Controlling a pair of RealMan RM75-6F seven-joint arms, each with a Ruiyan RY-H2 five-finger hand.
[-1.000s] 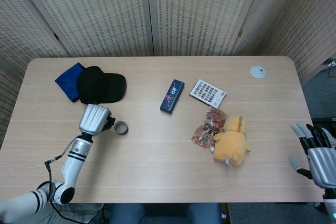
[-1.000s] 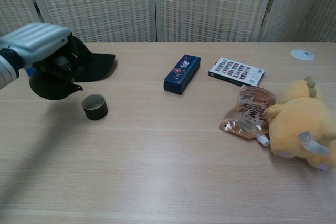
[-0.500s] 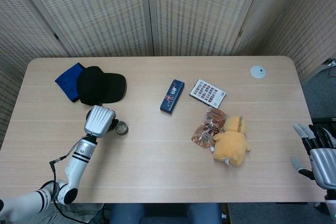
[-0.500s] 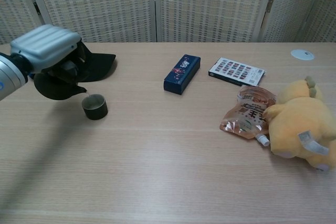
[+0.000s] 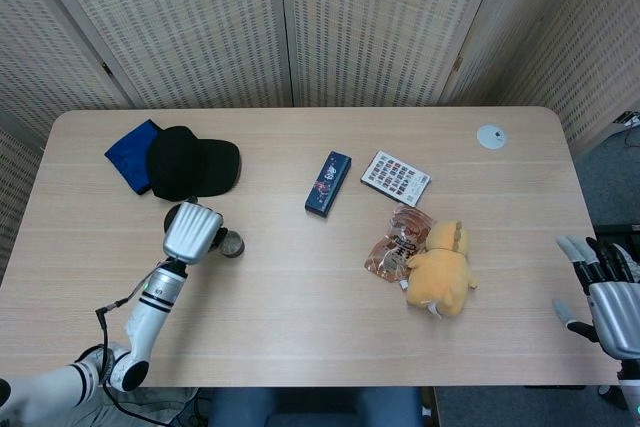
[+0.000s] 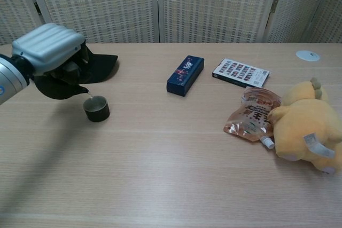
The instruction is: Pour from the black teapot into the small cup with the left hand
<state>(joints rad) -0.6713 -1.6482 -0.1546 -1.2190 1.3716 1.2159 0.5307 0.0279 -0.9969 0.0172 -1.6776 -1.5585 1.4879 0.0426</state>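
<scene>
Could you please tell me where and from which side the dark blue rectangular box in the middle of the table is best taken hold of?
Grip the dark blue rectangular box across its two long sides, near the middle, coming down from above. It lies flat on the wooden table, long and narrow, angled slightly, with bare table on both long sides. That probably leaves room for fingers either side.

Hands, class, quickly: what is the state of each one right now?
Left hand: holding the black teapot, spout tipped over the small cup.
Right hand: open, fingers apart, holding nothing, at the table's right edge.
</scene>
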